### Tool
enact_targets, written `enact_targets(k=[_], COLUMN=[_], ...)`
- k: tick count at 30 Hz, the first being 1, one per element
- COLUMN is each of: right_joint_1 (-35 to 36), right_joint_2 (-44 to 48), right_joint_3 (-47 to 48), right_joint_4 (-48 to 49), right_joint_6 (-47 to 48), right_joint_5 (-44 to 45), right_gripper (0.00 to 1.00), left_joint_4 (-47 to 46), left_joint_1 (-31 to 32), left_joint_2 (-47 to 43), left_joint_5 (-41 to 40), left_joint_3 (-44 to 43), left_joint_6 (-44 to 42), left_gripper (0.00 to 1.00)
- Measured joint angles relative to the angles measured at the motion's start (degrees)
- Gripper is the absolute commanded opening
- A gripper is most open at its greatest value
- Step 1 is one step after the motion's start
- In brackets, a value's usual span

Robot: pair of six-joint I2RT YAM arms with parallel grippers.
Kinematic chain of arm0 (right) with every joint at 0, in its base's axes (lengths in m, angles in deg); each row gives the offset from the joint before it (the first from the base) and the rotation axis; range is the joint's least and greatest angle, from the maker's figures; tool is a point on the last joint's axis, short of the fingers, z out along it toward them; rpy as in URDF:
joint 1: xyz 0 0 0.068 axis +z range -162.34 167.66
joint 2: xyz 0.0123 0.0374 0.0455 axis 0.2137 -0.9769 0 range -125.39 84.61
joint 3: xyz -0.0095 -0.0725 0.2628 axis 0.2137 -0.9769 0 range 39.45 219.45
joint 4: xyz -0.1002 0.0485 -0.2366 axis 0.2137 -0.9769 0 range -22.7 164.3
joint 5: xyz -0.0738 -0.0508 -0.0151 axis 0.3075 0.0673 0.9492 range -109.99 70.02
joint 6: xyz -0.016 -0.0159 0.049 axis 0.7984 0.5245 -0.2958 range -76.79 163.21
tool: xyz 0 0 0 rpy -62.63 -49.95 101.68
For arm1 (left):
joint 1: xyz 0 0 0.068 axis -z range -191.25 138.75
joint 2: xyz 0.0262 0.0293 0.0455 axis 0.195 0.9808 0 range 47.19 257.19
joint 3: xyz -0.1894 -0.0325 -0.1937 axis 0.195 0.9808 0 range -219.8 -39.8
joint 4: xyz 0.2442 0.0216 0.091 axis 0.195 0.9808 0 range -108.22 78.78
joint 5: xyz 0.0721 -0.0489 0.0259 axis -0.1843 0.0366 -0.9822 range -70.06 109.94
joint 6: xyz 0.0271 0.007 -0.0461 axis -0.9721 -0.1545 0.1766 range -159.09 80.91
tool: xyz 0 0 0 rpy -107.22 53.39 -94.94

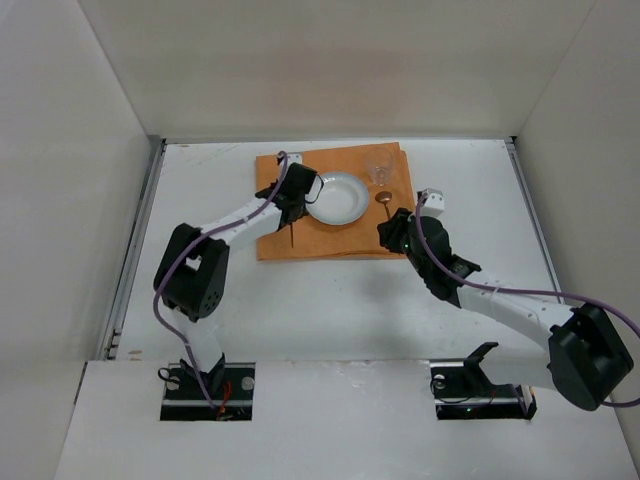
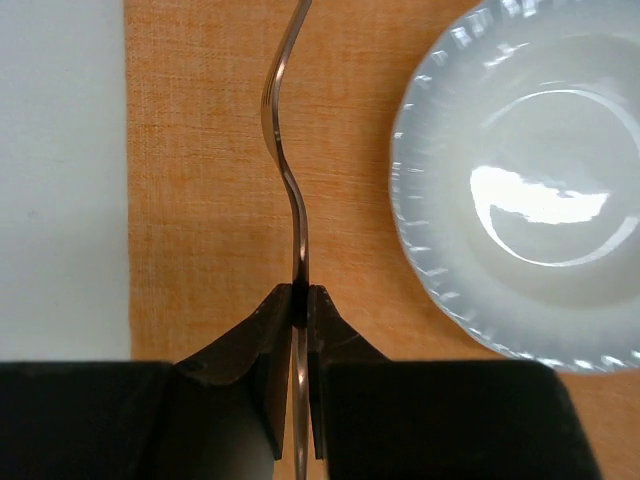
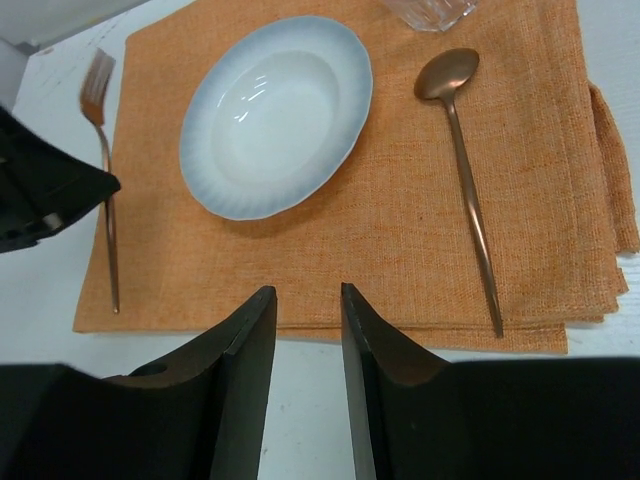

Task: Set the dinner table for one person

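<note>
The large flat matte white dinner table (image 1: pixel 330 310), with metal rails down its left and right edges and plain white walls around it, is bare except for one setting at the middle of the far edge. There an orange rectangular woven cloth (image 1: pixel 330 242) serves as the placemat.

A round white ribbed ceramic plate (image 3: pixel 275 115) sits centred on the cloth. A copper-coloured metal spoon (image 3: pixel 465 170) lies flat to its right, bowl toward the far edge. A clear drinking glass (image 1: pixel 380 172) stands beyond the spoon, toward the far right corner of the cloth. This looks like the usual layout, with cutlery flanking the plate and the drink above.

The left gripper (image 2: pixel 300 292) is clamped on the handle of a copper-coloured metal fork (image 2: pixel 285 170), fingers pinching both sides of the thin shaft. The fork is over the left strip of the cloth, beside the plate but apart from it, tines toward the far edge. The hold is probably to line it up parallel to the plate. I can't tell whether it rests on the cloth or sits just above it.

The right gripper (image 3: pixel 307 292) has its fingers apart and holds nothing. It hovers over the near edge of the cloth, likely parked clear of the spoon.

The setting looks nearly complete, with the fork not yet released.
</note>
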Motion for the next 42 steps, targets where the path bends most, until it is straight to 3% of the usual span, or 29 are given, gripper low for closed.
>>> enact_targets(k=[5, 18, 28, 32, 42], right_joint_1=[0.00, 0.00, 0.00, 0.00, -0.02], right_joint_2=[-0.04, -2.03, -2.60, -2.69, -2.23], right_joint_3=[0.00, 0.00, 0.00, 0.00, -0.61], right_joint_4=[0.20, 0.24, 0.24, 0.24, 1.25], right_joint_6=[-0.11, -0.15, -0.13, -0.13, -0.42], right_joint_5=[-0.04, -0.22, -0.22, -0.22, 1.33], right_gripper=[0.39, 0.42, 0.47, 0.52, 0.59], left_joint_4=[1.75, 1.36, 0.20, 0.24, -6.01], left_joint_1=[-2.99, -4.76, -5.11, -4.70, 1.53], left_joint_2=[6.51, 10.62, 10.82, 6.54, -21.44], left_joint_5=[1.27, 2.64, 2.62, 1.51, -4.13], left_joint_3=[-1.66, -3.54, -3.02, 0.11, 17.99], left_joint_6=[-3.34, -5.22, -4.68, -4.00, 1.51], left_gripper=[0.05, 0.07, 0.42, 0.57, 0.66])
